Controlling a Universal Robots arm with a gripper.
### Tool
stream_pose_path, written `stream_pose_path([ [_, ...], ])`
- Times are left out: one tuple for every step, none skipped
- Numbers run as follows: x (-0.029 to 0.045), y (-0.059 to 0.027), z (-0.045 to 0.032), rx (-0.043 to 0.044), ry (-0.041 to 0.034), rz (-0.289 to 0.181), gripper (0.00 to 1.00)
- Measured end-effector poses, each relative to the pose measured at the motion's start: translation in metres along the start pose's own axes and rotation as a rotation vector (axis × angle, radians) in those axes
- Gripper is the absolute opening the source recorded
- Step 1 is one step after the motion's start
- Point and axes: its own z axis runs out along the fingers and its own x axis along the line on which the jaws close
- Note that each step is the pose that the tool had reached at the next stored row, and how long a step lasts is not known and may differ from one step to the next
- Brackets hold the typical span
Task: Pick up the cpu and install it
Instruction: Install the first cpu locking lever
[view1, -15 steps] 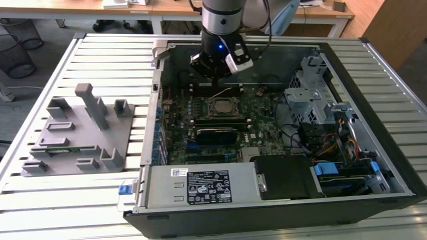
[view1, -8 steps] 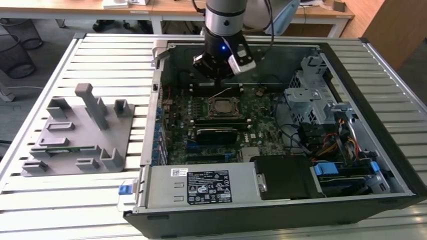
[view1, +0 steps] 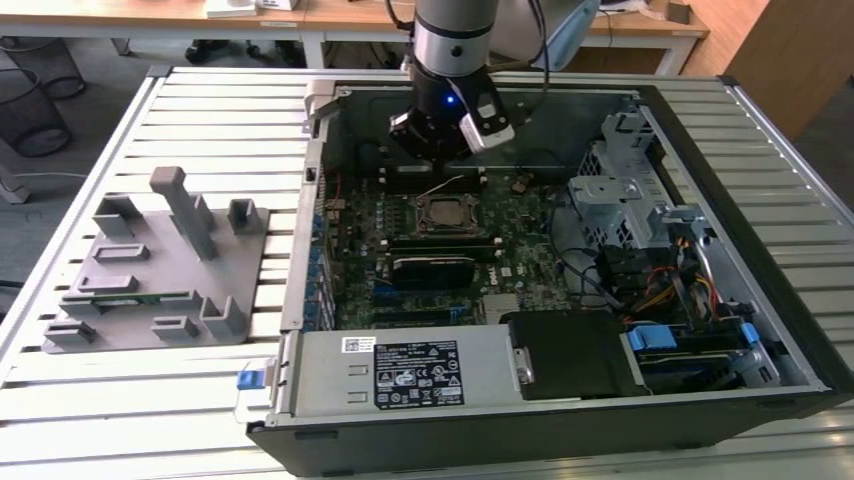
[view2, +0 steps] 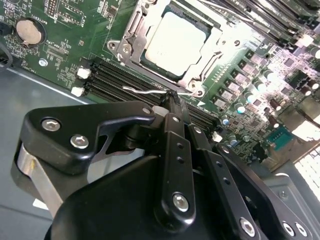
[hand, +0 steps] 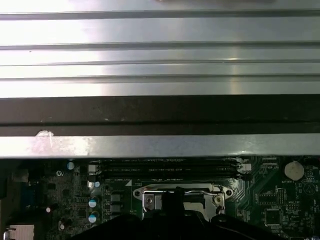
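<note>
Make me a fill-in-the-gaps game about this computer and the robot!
1. The shiny square silver cpu sits inside the metal-framed ____.
2. The black pincer hovers over the green ____.
3. The grey plastic holder tray lies on the slatted metal ____.
Missing words: socket; motherboard; table.

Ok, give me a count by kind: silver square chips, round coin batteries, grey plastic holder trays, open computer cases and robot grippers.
shiny silver square cpu: 1
round silver coin battery: 1
grey plastic holder tray: 1
open black computer case: 1
black robot gripper: 1
Total: 5
</note>
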Motion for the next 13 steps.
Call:
stream_pose_path([
  [-0.0003, 0.0001, 0.0006, 0.0, 0.0, -0.001, 0.11],
  [-0.0005, 0.0005, 0.0012, 0.0002, 0.0002, -0.003, 0.11],
  [-0.0008, 0.0012, 0.0018, 0.0002, 0.0004, -0.004, 0.11],
  [-0.001, 0.002, 0.0024, 0.0001, 0.0004, -0.006, 0.11],
  [-0.0014, 0.0028, 0.0029, 0.0001, 0.0005, -0.007, 0.11],
  [-0.0018, 0.0035, 0.0034, 0.0002, 0.0006, -0.009, 0.11],
  [-0.0022, 0.0044, 0.004, 0.0002, 0.0007, -0.009, 0.11],
  [-0.0027, 0.0053, 0.0048, 0.0002, 0.0007, -0.009, 0.11],
  [-0.0031, 0.0058, 0.0058, 0.0001, 0.0007, -0.01, 0.11],
  [-0.0035, 0.0064, 0.0066, 0.0002, 0.0008, -0.01, 0.11],
  [-0.0039, 0.0068, 0.0075, 0.0003, 0.0007, -0.01, 0.11],
  [-0.0043, 0.0072, 0.0082, 0.0006, 0.0007, -0.01, 0.11],
  [-0.0047, 0.0077, 0.0087, 0.0014, 0.0007, -0.01, 0.11],
])
